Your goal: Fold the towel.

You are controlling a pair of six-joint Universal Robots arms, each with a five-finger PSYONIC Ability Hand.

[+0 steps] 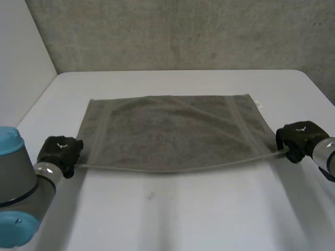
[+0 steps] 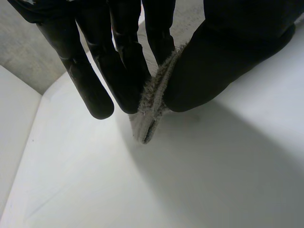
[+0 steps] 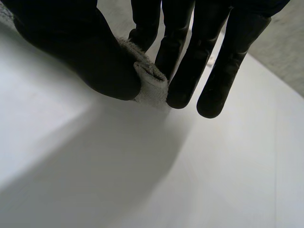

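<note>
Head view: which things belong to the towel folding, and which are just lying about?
In the job: towel, near edge lifted; left hand pinching its near left corner; right hand pinching its near right corner.
Not in the job: white table under it; grey wall behind.

Left robot hand and right robot hand low, wide apart, each pinching a towel corner between thumb and fingers
</note>
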